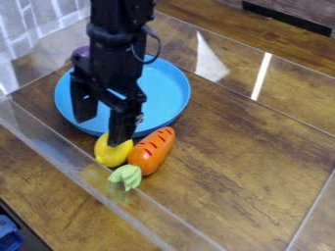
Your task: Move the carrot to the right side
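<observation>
The carrot is a small orange toy with dark grooves and a light green leafy top, lying on the wooden table just in front of the blue plate. My gripper hangs pointing down over the plate's front left part, open, with nothing between its black fingers. The right finger's tip stands just above the yellow lemon, a little left of the carrot. The arm hides the left half of the plate.
The lemon lies touching the carrot's left side. A clear plastic wall borders the table on the left and front. A purple eggplant behind the plate is partly hidden by the arm. Bare wood stretches to the right of the carrot.
</observation>
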Motion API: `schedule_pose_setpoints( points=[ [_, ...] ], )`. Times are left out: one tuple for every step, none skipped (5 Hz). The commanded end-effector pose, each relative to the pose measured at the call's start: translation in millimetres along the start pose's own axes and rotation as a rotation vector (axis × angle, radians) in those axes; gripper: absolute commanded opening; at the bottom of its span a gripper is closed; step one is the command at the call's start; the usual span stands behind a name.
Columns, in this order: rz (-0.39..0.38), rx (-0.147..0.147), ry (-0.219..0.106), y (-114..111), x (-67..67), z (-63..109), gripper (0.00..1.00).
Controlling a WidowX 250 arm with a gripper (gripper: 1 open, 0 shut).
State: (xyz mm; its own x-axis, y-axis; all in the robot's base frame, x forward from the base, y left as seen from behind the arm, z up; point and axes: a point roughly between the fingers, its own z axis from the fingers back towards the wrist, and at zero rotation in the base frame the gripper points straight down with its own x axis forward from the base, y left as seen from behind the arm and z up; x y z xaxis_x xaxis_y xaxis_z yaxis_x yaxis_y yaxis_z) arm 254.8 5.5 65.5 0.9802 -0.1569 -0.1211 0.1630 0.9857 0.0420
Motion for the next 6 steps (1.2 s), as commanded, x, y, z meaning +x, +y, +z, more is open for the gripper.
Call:
schedule_pose_setpoints(
  points=[
    [0.002,0.005,-0.062,-10,3.6,5.1,1.0],
    [-0.025,0.002,-0.093,-23,7.6,-0.4,1.0],
    [-0.044,0.003,-0.103,-24,13.5,-3.1,1.0],
    [-0.072,0.009,-0.113,-27,17.3,-7.3,1.0],
    [-0.081,0.014,-0.125,-28,18.6,-7.0,0.0],
    [-0.046,0.014,-0.134,-19,18.0,1.0,0.0]
  ],
)
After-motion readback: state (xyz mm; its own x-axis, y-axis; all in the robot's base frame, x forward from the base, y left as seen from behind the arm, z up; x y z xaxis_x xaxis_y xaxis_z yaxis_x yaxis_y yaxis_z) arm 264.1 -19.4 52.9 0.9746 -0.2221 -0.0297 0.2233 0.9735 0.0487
